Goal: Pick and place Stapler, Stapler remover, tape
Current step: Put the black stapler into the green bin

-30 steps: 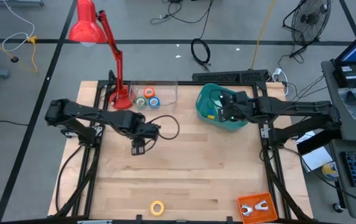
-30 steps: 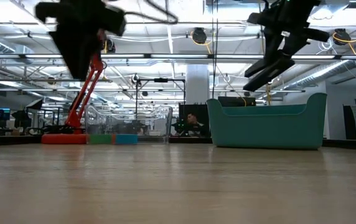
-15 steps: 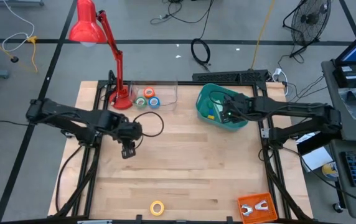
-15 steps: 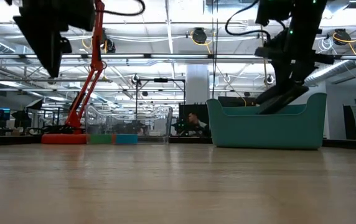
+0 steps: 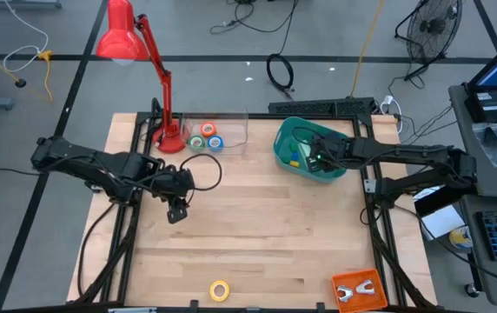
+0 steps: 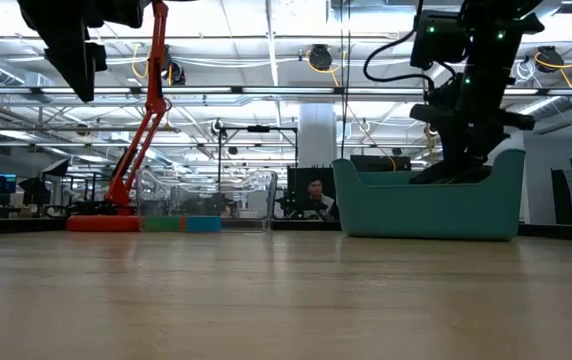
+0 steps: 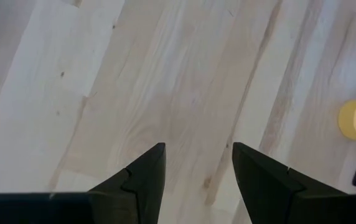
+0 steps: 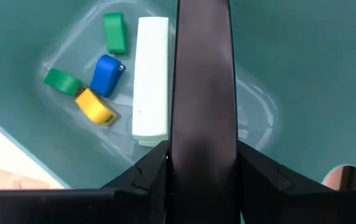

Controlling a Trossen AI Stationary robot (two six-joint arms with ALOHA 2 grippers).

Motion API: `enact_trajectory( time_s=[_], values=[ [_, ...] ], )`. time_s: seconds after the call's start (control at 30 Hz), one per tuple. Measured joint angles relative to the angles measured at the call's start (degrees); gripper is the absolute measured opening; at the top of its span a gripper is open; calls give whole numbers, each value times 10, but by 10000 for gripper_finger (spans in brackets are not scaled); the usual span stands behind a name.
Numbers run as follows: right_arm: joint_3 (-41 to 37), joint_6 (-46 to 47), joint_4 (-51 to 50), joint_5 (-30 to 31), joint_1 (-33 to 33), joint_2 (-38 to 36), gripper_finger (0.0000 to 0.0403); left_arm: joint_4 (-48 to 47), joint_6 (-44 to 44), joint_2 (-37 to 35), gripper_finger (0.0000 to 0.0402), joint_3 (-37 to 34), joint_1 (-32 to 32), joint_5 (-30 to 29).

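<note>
Four small blocks [image 8: 97,106] and a white bar [image 8: 150,78] lie beside my right tool [image 8: 201,163], which clamps the stapler [image 8: 201,81] inside the teal bin [image 8: 290,74].

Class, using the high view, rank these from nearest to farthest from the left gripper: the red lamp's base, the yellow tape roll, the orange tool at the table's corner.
Measured from the left gripper, which is over bare table on the left:
1. Lamp base, at the far edge, behind the gripper.
2. Yellow tape, near the front edge, towards the middle.
3. Orange tool, at the front right corner.
</note>
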Motion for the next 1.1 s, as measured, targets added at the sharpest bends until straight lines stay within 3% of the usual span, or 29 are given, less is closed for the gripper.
enact_trajectory(
  time_s=[0.37, 1.1],
  values=[
    [-5, -33, 13, 5, -24, 0, 135, 0, -16, 0, 186, 0, -5, 0],
    [-101, -16, 110, -13, -27, 0, 135, 0, -31, 0, 186, 0, -5, 36]
  ],
)
